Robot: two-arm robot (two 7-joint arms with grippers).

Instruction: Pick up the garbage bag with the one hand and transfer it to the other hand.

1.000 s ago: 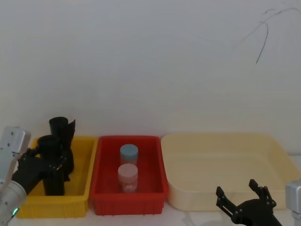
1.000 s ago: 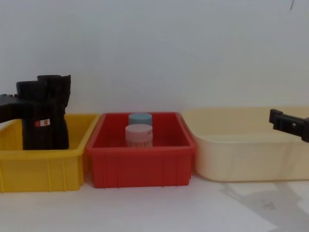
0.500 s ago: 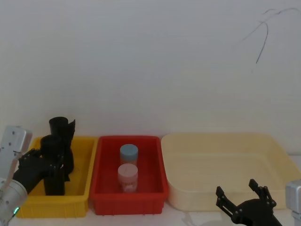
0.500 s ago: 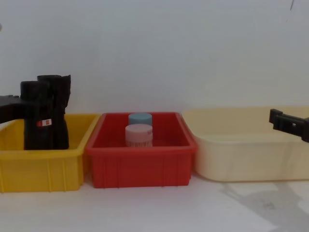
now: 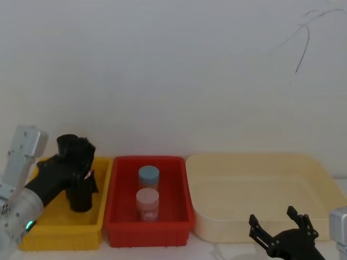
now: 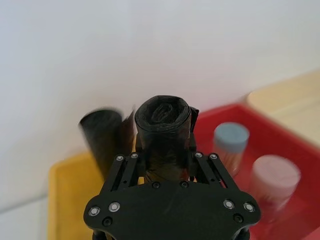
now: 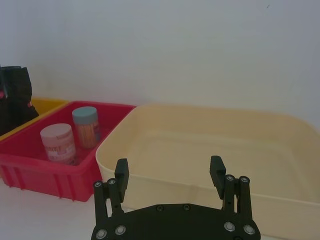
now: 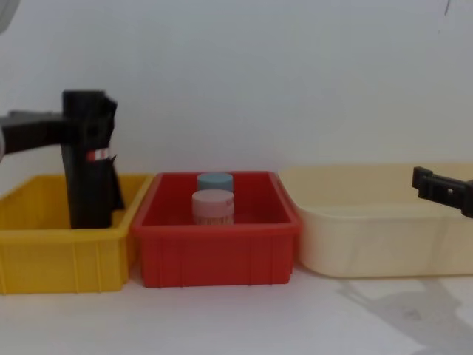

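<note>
The garbage bag (image 8: pixel 85 188), a tall black roll with a small red-and-white label, stands upright over the yellow bin (image 8: pixel 59 259), its lower end still inside the bin walls. My left gripper (image 5: pixel 70 169) is shut on its upper part, coming in from the left. In the left wrist view the bag (image 6: pixel 162 122) sits clamped between the fingers (image 6: pixel 125 167). My right gripper (image 5: pixel 282 230) hovers open and empty low on the right, in front of the cream tray (image 7: pixel 210 112).
A second plain black roll (image 6: pixel 102 137) stands in the yellow bin just behind the held bag. The red bin (image 5: pixel 146 230) in the middle holds a blue-lidded jar (image 5: pixel 148 176) and a pink-lidded jar (image 5: pixel 147 199). A white wall runs close behind the bins.
My left gripper has lifted the garbage bag upward and a little to the right within the yellow bin. The right gripper has not moved.
</note>
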